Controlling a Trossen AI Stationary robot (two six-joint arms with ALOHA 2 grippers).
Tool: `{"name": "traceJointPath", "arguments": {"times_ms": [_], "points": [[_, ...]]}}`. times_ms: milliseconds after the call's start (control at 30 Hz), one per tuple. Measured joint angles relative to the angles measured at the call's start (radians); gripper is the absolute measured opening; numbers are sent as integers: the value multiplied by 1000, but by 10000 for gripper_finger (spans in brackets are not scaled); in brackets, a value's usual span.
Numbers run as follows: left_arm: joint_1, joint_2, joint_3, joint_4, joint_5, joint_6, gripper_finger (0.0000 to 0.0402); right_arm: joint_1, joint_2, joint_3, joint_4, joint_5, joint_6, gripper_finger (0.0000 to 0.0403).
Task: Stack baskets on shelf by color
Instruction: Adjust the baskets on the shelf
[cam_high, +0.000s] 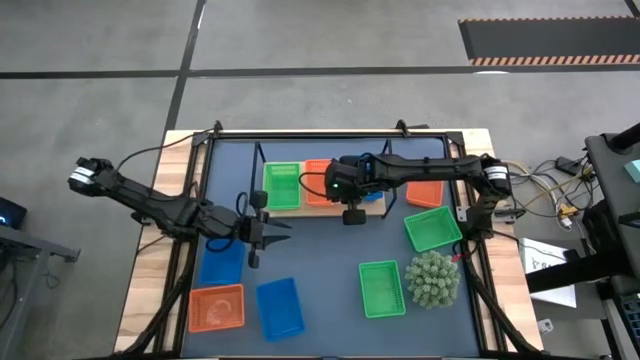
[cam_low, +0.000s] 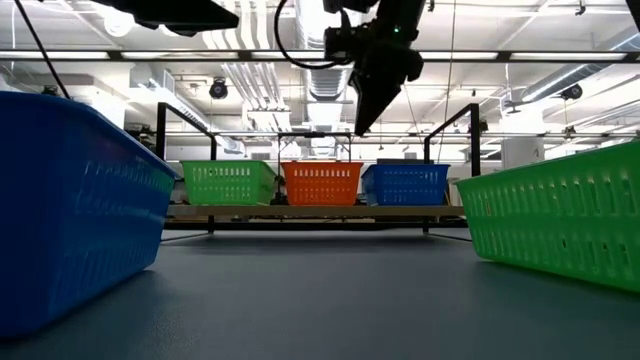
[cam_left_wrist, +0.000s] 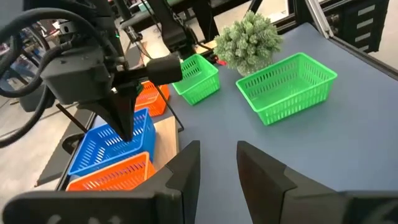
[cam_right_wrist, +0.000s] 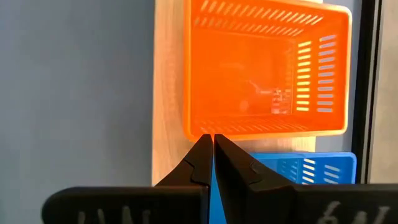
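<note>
The light-wood shelf (cam_high: 300, 208) stands at the mat's far side. On it a green basket (cam_high: 282, 185), an orange basket (cam_high: 318, 183) and a blue basket (cam_high: 375, 198) sit in a row, each on its base. My right gripper (cam_high: 352, 214) hangs shut above the shelf's near edge between the orange basket (cam_right_wrist: 264, 68) and the blue basket (cam_right_wrist: 298, 168), holding nothing. My left gripper (cam_high: 278, 232) hovers open over the mat's left middle, near the shelf; its fingers (cam_left_wrist: 217, 155) are empty.
Loose baskets lie on the dark-blue mat: orange (cam_high: 425, 193) and green (cam_high: 432, 228) at the right, green (cam_high: 382, 288) near the middle front, blue (cam_high: 222, 262), orange (cam_high: 216, 307) and blue (cam_high: 279, 307) at the left front. A spiky plant ball (cam_high: 432, 278) stands at the right front.
</note>
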Motion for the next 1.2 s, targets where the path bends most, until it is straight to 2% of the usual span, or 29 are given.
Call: {"name": "traceJointPath", "arguments": {"times_ms": [1200], "points": [[0, -37, -15, 0, 1, -28, 89, -20, 14, -79, -26, 7, -9, 9]]}}
